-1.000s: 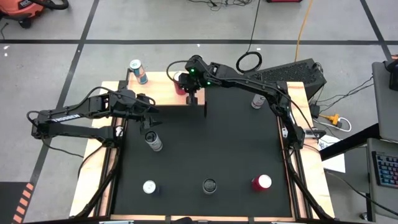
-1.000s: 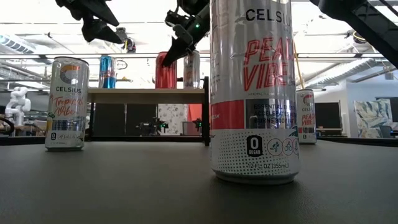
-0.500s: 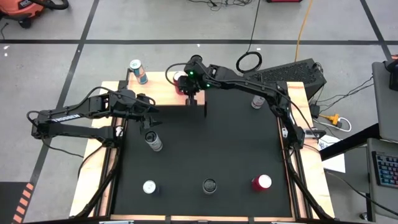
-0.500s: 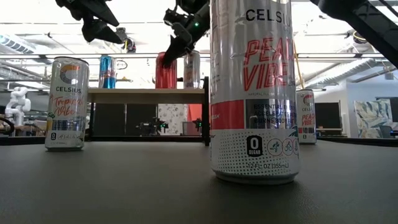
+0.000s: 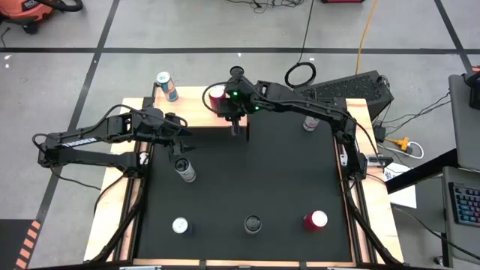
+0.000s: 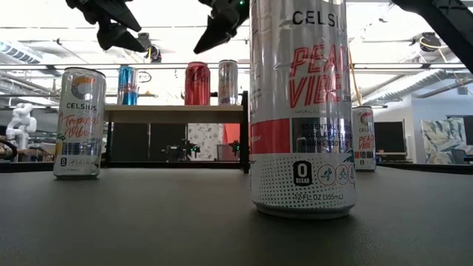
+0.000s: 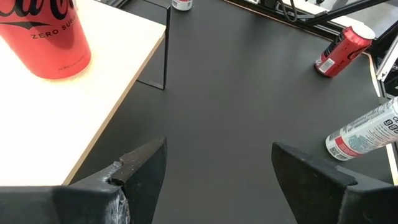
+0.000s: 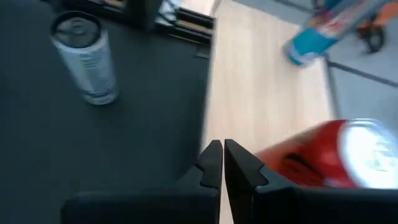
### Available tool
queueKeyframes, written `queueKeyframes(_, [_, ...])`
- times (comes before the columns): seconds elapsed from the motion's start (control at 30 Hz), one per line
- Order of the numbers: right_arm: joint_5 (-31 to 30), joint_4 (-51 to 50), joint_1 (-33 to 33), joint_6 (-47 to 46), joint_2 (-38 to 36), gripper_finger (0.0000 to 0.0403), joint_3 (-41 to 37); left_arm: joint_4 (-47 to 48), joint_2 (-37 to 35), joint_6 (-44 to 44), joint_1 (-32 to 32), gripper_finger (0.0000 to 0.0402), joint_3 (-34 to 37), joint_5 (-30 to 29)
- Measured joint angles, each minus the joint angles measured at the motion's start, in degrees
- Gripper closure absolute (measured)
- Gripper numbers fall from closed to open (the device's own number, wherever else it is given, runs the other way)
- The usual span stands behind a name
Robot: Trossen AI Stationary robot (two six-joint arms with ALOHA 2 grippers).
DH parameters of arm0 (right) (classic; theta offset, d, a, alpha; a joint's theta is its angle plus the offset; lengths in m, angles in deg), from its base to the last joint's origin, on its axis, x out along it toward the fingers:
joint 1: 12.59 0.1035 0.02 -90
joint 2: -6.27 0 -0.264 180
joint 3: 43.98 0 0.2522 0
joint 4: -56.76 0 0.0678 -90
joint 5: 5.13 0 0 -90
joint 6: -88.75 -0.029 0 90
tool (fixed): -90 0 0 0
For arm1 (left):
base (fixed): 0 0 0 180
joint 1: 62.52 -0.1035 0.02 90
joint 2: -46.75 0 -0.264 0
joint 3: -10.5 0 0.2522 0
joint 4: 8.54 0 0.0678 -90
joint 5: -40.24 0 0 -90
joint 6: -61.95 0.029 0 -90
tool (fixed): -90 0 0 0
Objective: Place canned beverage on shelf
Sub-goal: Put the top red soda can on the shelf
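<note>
orange cable and black cable loop on the floor, keyboard at the right edge

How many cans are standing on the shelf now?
3: a blue can at the shelf's left end, a red can near the middle, a silver can just right of it. More could hide behind.

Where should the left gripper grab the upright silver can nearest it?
Take the silver can around its round wall, upper half, probably coming down from above. It stands upright on the black mat with nothing crowding it, and the open left gripper hovers close by, higher than its top.
</note>
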Motion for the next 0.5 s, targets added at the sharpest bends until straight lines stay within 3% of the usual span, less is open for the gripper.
queueKeyframes(0.17, [-1.11, -1.80, -0.41, 1.91, 0.00, 0.0403, 6.25, -0.04, -0.02, -0.02, 0.00, 0.0110, 0.00, 0.00])
queueKeyframes(0.5, [-0.99, 4.12, -2.43, 2.04, -0.94, 0.0403, 6.46, -0.39, 0.00, 0.52, -0.14, 0.0110, 0.00, -0.67])
